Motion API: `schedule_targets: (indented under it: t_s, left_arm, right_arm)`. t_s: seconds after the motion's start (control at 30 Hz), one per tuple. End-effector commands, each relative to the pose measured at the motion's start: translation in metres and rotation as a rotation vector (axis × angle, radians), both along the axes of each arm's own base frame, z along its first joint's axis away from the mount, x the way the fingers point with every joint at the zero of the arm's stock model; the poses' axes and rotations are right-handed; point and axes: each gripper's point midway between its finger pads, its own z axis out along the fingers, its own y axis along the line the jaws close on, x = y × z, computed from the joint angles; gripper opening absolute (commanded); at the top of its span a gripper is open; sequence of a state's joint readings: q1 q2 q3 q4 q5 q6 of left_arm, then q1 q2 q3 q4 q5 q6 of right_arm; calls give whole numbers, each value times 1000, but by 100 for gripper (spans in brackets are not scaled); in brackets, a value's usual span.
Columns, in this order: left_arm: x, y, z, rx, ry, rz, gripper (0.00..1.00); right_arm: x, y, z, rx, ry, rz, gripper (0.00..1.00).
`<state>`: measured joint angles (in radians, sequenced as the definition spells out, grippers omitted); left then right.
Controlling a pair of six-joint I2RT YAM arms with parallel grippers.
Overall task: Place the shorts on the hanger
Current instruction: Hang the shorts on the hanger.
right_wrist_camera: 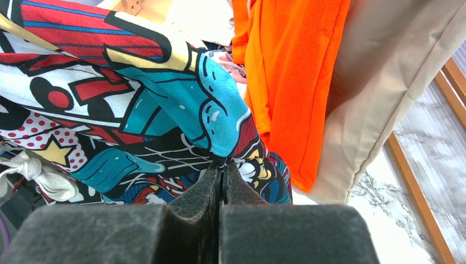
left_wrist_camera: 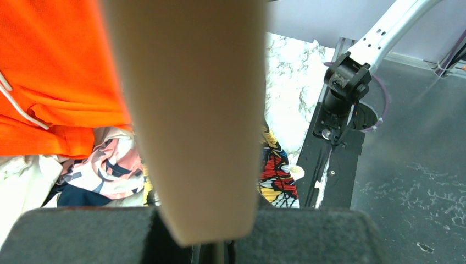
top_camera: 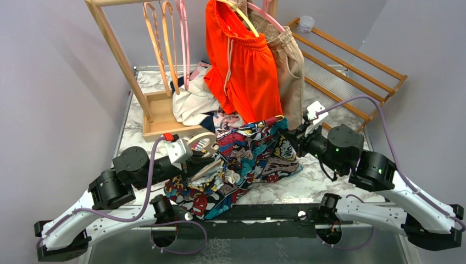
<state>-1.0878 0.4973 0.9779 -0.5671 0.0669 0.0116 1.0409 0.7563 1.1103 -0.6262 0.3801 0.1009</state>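
The comic-print shorts [top_camera: 258,154] hang spread between my two grippers above the table's front half. My right gripper [top_camera: 287,131] is shut on their upper right edge; in the right wrist view the closed fingertips [right_wrist_camera: 222,168] pinch the blue and red printed fabric [right_wrist_camera: 137,82]. My left gripper [top_camera: 192,164] is shut on the cream hanger [top_camera: 201,136], which lies against the shorts' left side. In the left wrist view the hanger's thick arm [left_wrist_camera: 192,110] fills the middle and runs down between the pads [left_wrist_camera: 308,236]. Part of the hanger is hidden by the fabric.
A wooden rack [top_camera: 118,55] at the back carries orange and pink hangers [top_camera: 167,38], plain orange shorts [top_camera: 247,66] and beige shorts [top_camera: 291,66]. A pile of clothes [top_camera: 195,102] lies under it. A slatted wooden frame [top_camera: 351,71] lies at the back right.
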Motion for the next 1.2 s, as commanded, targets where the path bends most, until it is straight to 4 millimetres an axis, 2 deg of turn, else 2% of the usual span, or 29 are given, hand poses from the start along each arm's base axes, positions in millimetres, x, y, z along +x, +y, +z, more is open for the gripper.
schedule_targets:
  t_s: [0.0,0.3,0.57,0.6,0.63,0.7,0.77,0.83,0.93,1.07,1.17]
  left_arm:
    - [-1,5,30,-86,-55,5,0]
    - [-8,-11,14,-25,-23,-73,0]
    - [-16,-22,16,-10,-18,-148,0]
    - [-15,-22,16,-10,-20,-143,0]
    - [-15,-21,17,-12,-24,-138,0]
    - [-13,-19,17,-12,-25,-126,0]
    - [-13,-18,17,-14,-29,-121,0]
    - [-13,-18,16,-14,-30,-123,0]
    - [-14,-20,14,-4,-29,-133,0]
    - [-20,-30,6,23,-12,-198,0]
    - [-28,-43,-4,56,21,-270,0]
  right_arm:
    - [0,-12,33,41,-70,-22,1]
    - [-3,-38,69,20,-152,-53,1]
    - [14,-50,62,-100,-147,-170,2]
    - [15,-49,59,-111,-136,-173,8]
    - [15,-49,57,-119,-126,-172,20]
    - [12,-47,55,-132,-109,-151,49]
    - [7,-44,60,-129,-101,-115,64]
    - [-1,-38,72,-102,-108,-46,69]
    - [-20,-26,96,-46,-138,102,71]
    - [-59,8,119,40,-158,396,71]
    - [-89,38,121,81,-131,623,70]
